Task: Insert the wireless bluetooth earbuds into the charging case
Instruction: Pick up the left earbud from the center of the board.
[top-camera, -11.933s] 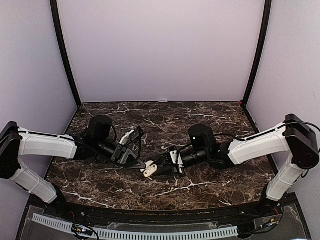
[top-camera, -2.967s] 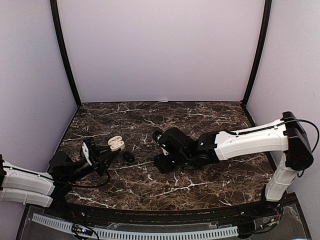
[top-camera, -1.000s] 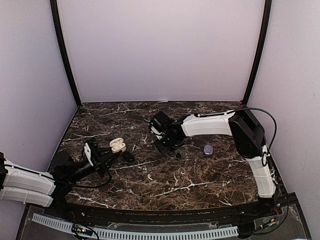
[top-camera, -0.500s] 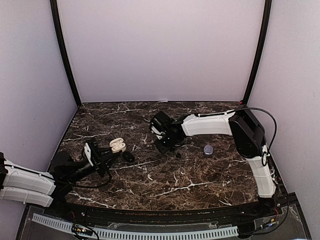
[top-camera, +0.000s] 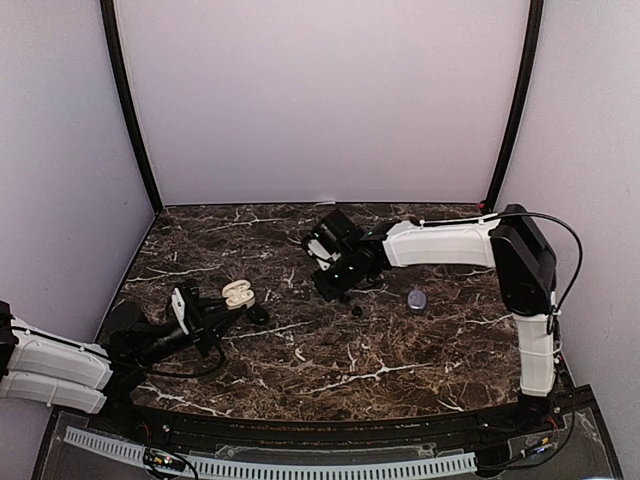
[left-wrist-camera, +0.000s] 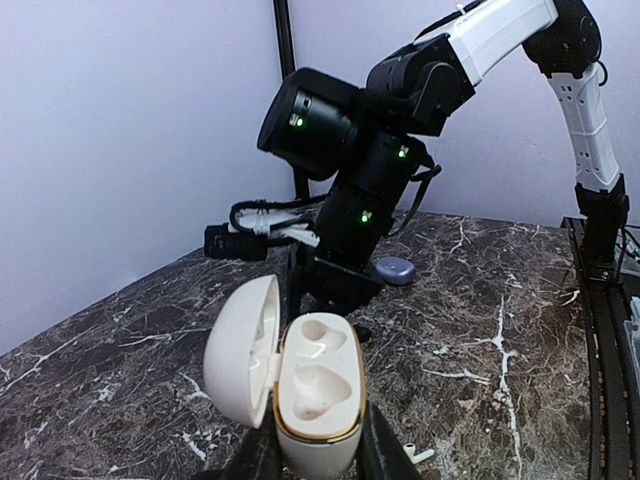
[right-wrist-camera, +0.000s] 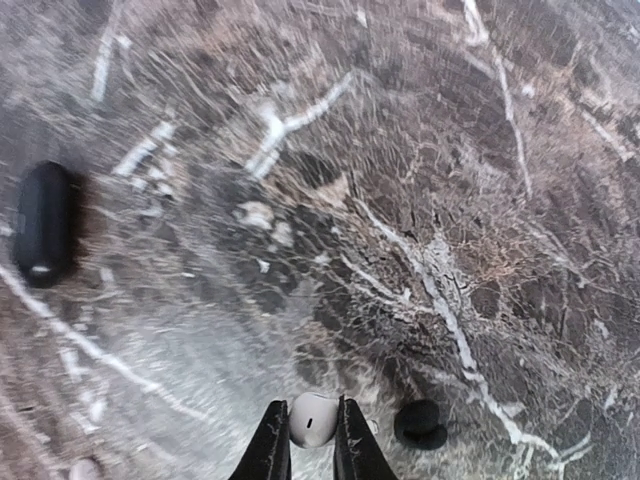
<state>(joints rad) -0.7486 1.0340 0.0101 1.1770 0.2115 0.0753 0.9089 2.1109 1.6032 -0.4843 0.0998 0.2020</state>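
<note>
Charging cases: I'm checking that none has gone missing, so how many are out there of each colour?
White case: 1
Black case: 1
Lavender case: 1
Total: 3

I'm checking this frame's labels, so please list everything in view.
White case: 1, white with gold rim, open, wells empty, gripped by left fingers.
White bud: 1, white, between right fingers.
Dark bud: 1, black, on table near right fingers.
Black case: 1, black, on table beside white case.
Lilac case: 1, pale lilac, closed, on table right of centre.
Table: 1, dark marble.
Left arm: 1, white and black, low at left edge.
Right arm: 1, white and black, reaching to centre.
</note>
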